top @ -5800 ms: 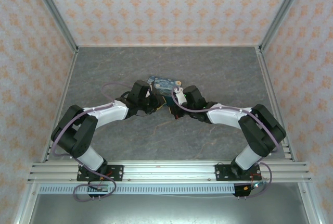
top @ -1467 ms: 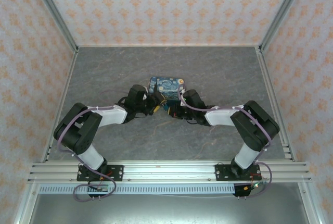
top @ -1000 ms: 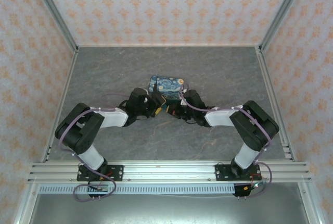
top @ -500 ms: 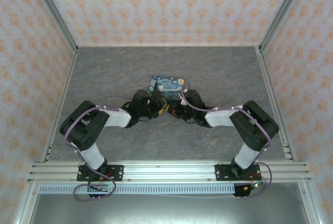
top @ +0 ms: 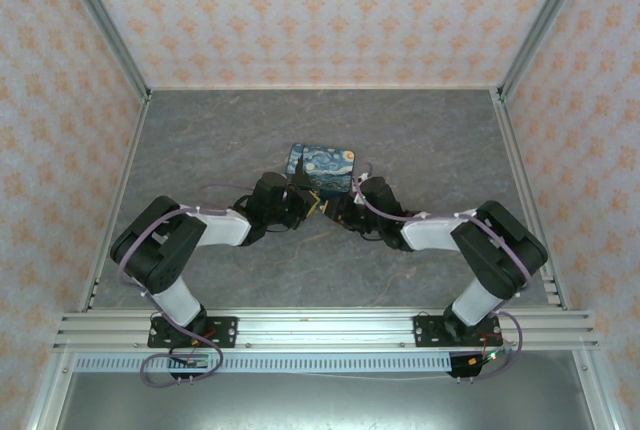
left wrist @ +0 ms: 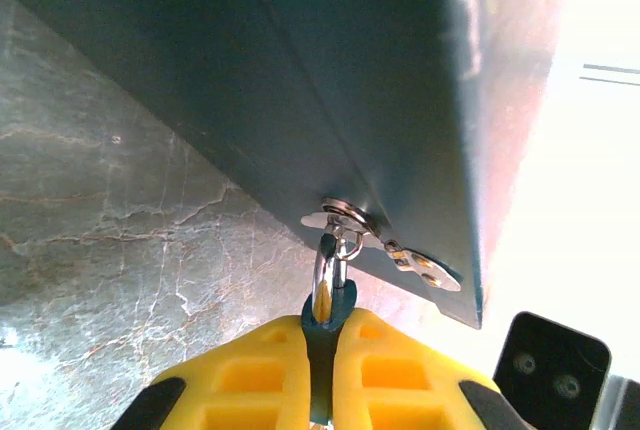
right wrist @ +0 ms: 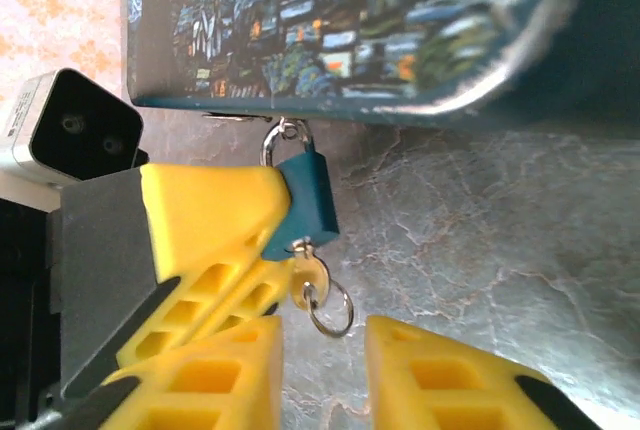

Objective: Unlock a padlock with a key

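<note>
Padlock [right wrist: 308, 208]: teal, shackle through tin [right wrist: 330, 40] hasp [left wrist: 385, 245]; left gripper [left wrist: 322, 340] clamped on its body.
Key [right wrist: 308, 272]: in padlock base, ring [right wrist: 330, 312] dangling.
Right gripper [right wrist: 322, 350]: fingers apart, just beside ring.

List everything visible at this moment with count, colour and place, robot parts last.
painted tin: one, blue with yellow swirls, middle of the table, just beyond both hands
hasp: one, silvery, on the tin's edge
padlock: one, teal, shackle hooked through the hasp
key: one, silvery, at the padlock's end opposite the shackle, apparently inserted
key ring: one, silvery, hanging from the key
table: one, grey marbled, under everything
walls: three, pale with an orange pattern, around the table
left hand: one, yellow fingers, shut on the padlock
right hand: one, yellow fingers, open, right at the key ring
</note>
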